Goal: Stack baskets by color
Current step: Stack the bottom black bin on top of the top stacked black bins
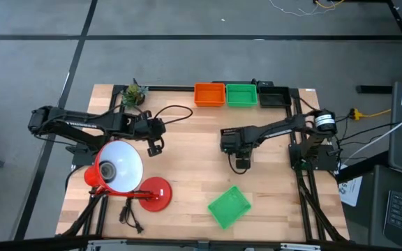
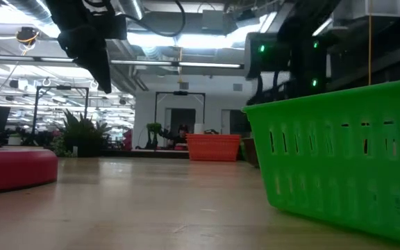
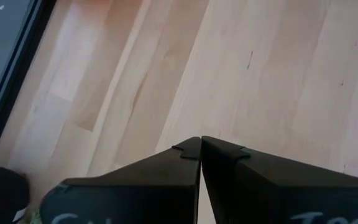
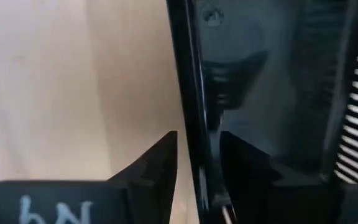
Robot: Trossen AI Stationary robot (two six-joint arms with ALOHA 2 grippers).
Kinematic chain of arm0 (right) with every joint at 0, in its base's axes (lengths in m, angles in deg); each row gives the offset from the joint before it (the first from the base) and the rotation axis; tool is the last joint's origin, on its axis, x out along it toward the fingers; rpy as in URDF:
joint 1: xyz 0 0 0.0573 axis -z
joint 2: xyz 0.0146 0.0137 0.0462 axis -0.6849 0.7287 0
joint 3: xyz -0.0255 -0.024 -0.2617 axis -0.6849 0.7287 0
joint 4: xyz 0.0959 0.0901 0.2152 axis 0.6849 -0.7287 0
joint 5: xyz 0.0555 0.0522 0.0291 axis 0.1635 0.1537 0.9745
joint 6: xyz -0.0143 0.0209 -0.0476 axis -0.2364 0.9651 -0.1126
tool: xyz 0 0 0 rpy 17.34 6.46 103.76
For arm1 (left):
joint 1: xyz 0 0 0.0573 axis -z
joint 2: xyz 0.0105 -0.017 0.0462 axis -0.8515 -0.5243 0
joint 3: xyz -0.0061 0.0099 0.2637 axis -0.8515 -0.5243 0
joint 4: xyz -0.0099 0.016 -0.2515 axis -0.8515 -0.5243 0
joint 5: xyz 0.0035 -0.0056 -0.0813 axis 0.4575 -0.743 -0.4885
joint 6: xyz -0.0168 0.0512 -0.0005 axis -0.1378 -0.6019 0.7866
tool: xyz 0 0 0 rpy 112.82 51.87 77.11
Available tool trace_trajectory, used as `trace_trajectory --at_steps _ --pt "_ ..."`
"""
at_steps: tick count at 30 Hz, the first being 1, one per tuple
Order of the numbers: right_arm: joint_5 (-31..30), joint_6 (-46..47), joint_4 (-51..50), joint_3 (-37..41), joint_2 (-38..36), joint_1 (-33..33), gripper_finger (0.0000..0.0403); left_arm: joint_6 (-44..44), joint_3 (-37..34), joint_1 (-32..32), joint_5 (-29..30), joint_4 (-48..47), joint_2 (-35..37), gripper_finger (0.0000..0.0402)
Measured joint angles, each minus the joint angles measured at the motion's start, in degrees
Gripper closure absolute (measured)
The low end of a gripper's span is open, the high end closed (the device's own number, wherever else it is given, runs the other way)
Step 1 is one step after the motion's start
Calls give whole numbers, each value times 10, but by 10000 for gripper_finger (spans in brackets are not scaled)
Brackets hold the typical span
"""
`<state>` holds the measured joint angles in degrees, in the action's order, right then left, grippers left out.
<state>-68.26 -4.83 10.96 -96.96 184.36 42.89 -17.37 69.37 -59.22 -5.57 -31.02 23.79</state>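
At the table's far edge an orange basket (image 1: 209, 94), a green basket (image 1: 241, 94) and a black basket (image 1: 273, 96) stand in a row; how many are stacked in each I cannot tell. A loose green basket (image 1: 229, 206) rests on its bottom near the front edge. My right gripper (image 1: 241, 162) points down at mid-table, open, over another black basket (image 4: 260, 74). One finger stands outside its side wall (image 4: 188, 74) and one inside. My left gripper (image 1: 153, 148) hangs shut above bare wood at the left, holding nothing.
A red desk lamp with a white shade (image 1: 121, 167) and round red base (image 1: 153, 194) stands at the near left, with its cord plug beside it. A small plant (image 1: 135, 94) sits at the far left. The loose green basket (image 2: 346, 167) fills the right of the low view.
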Motion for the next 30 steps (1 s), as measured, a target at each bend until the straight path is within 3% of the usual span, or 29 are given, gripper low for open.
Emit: trace_trajectory --at_steps 2,6,11,15,18,22,30 --pt "-38 -8 0 1 14 -4 305 0 0 0 0 0 0 399" --pt "-113 -42 -31 1 11 -12 388 0 0 0 0 0 0 399" --pt "-200 -20 -160 0 -45 6 399 0 0 0 -1 3 0 394" --pt "-232 -1 -272 2 -116 65 401 -1 0 0 -2 15 0 399" --pt "-277 -35 -300 10 -172 123 401 -2 0 0 -2 22 0 400" --pt "-294 -132 -273 17 -215 218 402 -5 0 0 -2 32 0 394" --pt "-276 -287 -152 18 -197 362 402 -6 0 0 -2 58 0 393"
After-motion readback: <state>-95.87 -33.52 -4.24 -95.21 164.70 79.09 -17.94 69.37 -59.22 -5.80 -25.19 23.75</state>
